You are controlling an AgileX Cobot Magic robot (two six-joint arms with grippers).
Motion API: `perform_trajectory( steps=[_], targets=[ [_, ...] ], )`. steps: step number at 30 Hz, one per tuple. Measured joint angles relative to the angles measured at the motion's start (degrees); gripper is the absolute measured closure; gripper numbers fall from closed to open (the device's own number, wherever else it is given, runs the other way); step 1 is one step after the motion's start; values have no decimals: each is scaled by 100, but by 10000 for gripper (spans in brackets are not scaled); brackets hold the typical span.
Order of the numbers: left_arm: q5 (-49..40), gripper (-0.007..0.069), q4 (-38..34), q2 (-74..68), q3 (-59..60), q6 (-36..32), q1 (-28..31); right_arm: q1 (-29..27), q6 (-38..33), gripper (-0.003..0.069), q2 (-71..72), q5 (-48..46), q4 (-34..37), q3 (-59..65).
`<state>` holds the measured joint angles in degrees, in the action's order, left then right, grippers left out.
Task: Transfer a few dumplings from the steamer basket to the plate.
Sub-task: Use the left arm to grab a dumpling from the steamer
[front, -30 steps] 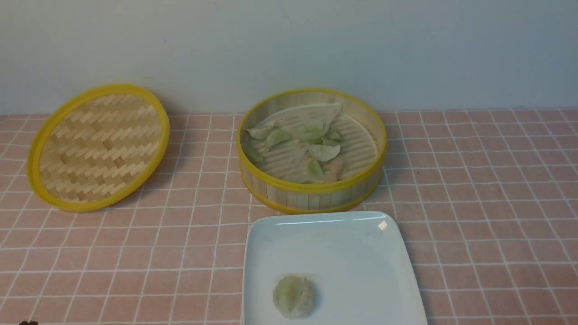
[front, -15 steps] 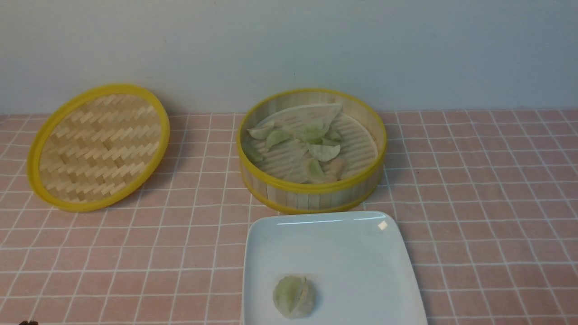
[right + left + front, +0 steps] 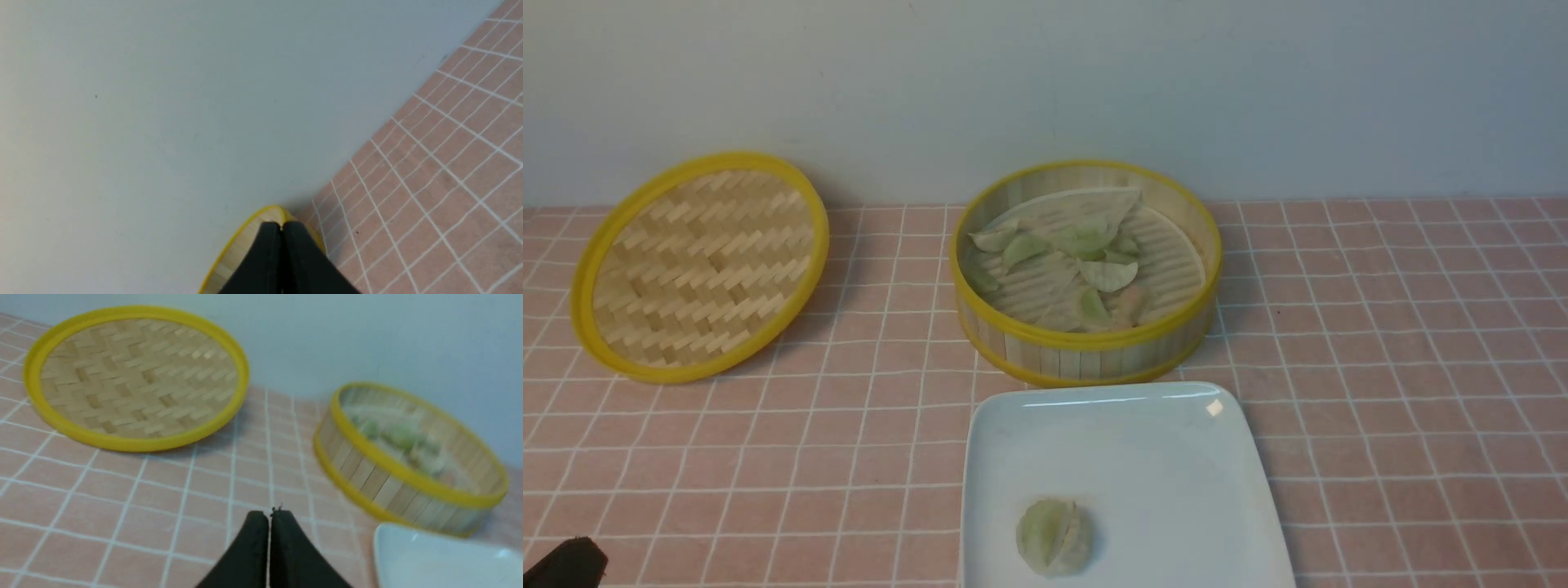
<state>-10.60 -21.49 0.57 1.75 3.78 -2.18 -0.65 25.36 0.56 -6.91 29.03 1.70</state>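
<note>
Pale green and beige dumplings (image 3: 1084, 239) lie inside the steamer basket (image 3: 1086, 357), on its ridged liner. Directly in front of the basket, on the desk (image 3: 792, 482), is the white plate (image 3: 1160, 482), which carries one round dumpling (image 3: 1054, 537). To the left of the basket is the woven lid (image 3: 703, 265). My left end effector (image 3: 270, 516) has its fingertips together, and my right end effector (image 3: 282, 228) has them together also.

Plate (image 3: 1143, 457) before steamer basket (image 3: 1086, 359)
</note>
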Motion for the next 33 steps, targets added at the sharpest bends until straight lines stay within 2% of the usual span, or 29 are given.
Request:
perform_trajectory(
  steps=[5, 9, 13, 17, 20, 21, 22, 23, 26, 28, 33],
  targets=[
    [960, 631, -1043, 0, 0, 60, 0, 0, 22, 673, 0, 255, 83, 0],
    [1991, 631, -1377, 0, 0, 60, 0, 0, 40, 673, 0, 333, 83, 0],
    [1970, 631, -1428, -12, -335, 60, 0, 13, -35, 673, 0, 607, 30, -61],
    [433, 631, -1109, -725, -1576, -291, 0, 289, -757, 673, -393, -408, -846, -1350],
    [-1406, 631, -825, -2246, -2886, -850, 0, 548, -1393, 673, -1537, -1780, -1420, -2978],
    [-1867, 631, -806, -2642, -3169, -986, 0, 601, -1549, 673, -1977, -2266, -1496, -3434],
    [-2104, 631, -805, -2743, -3237, -1021, 0, 610, -1549, 673, -2066, -2357, -1496, -3434],
    [-2909, 631, -800, -3438, -3700, -1263, 0, 634, -1799, 673, -2791, -3110, -1570, -4109],
    [-4158, 631, -760, -4737, -4478, -1657, 0, 636, -2178, 673, -3904, -4109, -1667, -5089],
    [-4627, 631, -696, -5561, -4922, -1952, 0, 641, -2338, 673, -4649, -4692, -1743, -5674],
    [-4902, 631, -522, -7044, -5935, -2191, -278, 641, -2491, 673, -5830, -5509, -1828, -6503]
  ],
)
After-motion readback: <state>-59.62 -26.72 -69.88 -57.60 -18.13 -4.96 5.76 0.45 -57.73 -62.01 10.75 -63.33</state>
